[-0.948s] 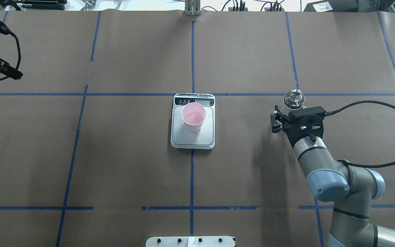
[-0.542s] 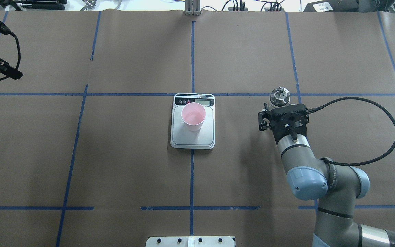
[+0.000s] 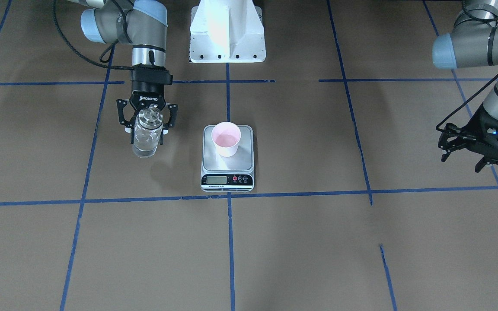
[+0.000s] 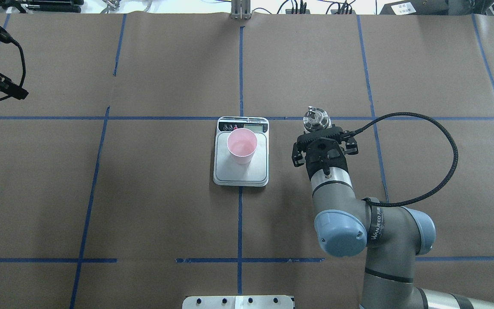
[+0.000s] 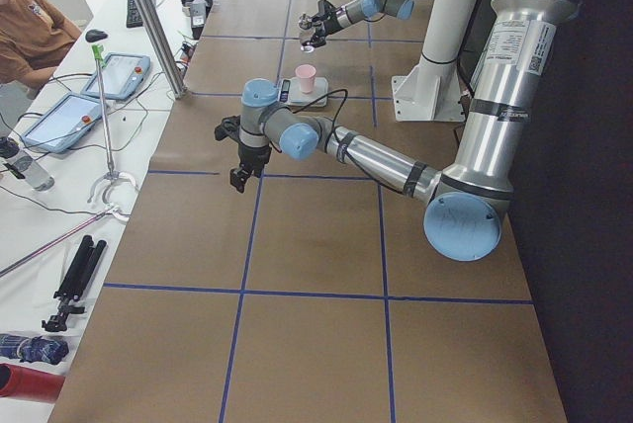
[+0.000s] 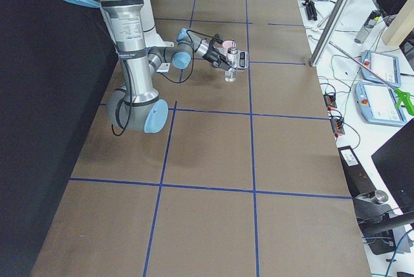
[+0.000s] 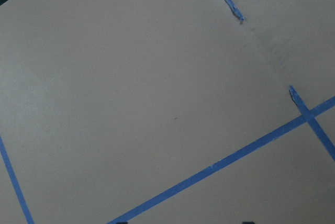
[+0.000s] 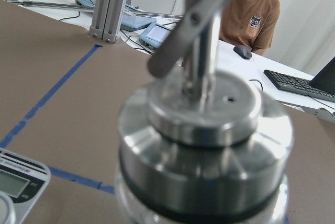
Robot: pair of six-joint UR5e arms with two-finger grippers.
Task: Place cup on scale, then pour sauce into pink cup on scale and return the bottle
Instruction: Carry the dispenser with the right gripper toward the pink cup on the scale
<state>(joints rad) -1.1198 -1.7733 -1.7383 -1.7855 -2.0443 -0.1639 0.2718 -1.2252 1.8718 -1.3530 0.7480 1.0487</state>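
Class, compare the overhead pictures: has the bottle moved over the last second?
Yes. The bottle, held by the right end effector, has shifted left in the overhead view, away from the blue tape line toward the scale.

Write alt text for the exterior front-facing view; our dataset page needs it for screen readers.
The right gripper holds the bottle upright at the view's left, apart from the scale. The cup stands on the scale near the middle. The left gripper hangs open and empty at the right edge.
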